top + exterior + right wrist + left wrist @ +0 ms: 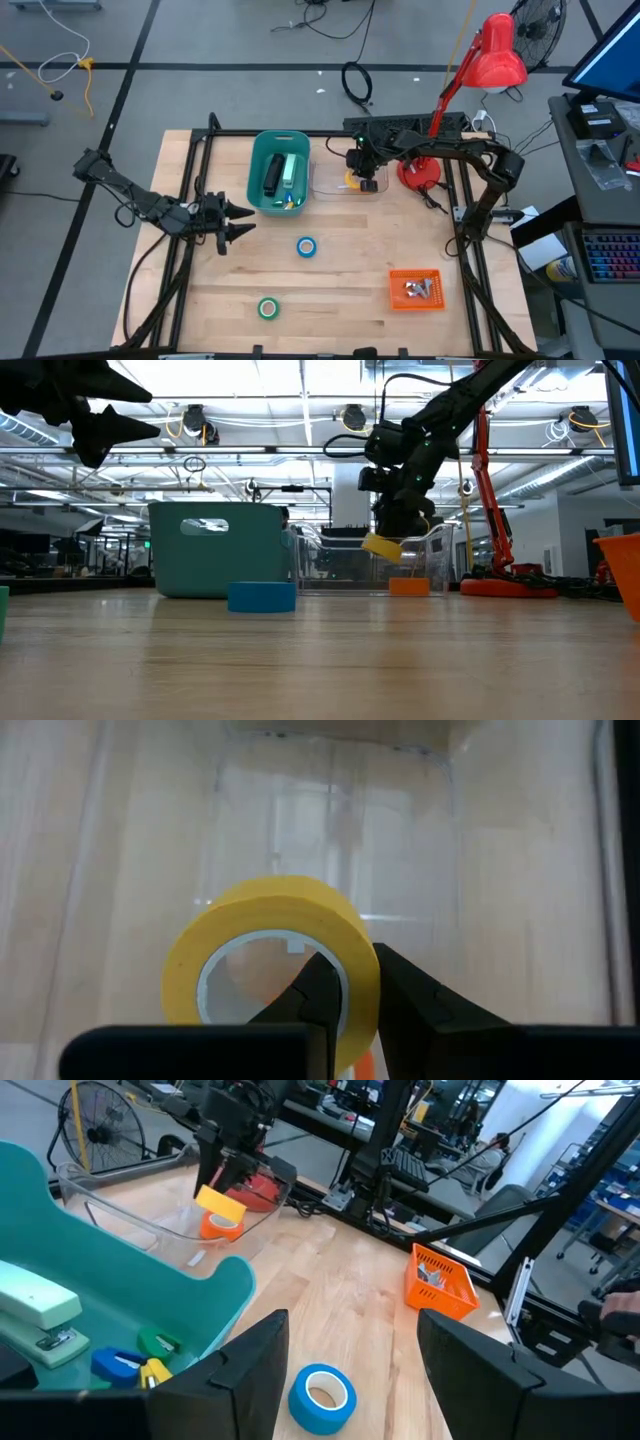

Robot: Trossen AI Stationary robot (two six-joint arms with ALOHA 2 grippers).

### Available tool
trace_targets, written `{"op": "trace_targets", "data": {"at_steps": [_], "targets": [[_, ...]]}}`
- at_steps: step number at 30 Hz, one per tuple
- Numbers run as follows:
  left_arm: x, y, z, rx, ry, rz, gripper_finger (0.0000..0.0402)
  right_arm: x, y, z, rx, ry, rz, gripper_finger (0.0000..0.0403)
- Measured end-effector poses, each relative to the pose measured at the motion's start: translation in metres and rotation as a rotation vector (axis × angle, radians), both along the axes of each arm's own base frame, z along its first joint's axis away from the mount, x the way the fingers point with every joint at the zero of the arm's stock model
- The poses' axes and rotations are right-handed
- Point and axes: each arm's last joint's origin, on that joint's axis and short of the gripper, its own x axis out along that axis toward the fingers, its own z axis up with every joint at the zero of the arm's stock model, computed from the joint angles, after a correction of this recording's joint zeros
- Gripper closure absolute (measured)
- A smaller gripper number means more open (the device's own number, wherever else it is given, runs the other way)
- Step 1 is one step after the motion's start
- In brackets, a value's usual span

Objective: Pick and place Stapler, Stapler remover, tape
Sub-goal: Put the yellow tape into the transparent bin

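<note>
My right gripper (348,982) pinches the yellow ring-shaped tape roll (272,955) by its wall, hanging over the clear plastic tray (330,180) at 12 o'clock on the bench. Best lower first, release beside the orange-red tape roll (220,1226). Left gripper (236,222) idles wide open at 9 o'clock.

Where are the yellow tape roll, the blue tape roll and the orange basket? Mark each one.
yellow tape roll (262,925): right wrist view, on the roll's outer band.
blue tape roll (306,247): high view, on the ring's top face.
orange basket (397,297): high view, on its left rim.
</note>
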Motion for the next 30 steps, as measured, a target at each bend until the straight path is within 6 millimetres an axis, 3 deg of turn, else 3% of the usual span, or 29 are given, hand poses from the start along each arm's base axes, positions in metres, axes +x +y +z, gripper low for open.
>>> {"op": "trace_targets", "data": {"at_steps": [30], "targets": [[0.0000, 0.0000, -0.0002, 0.006, 0.003, -0.001, 0.0176, 0.0038, 0.0076, 0.0006, 0.053, -0.036, 0.079, 0.0344]]}}
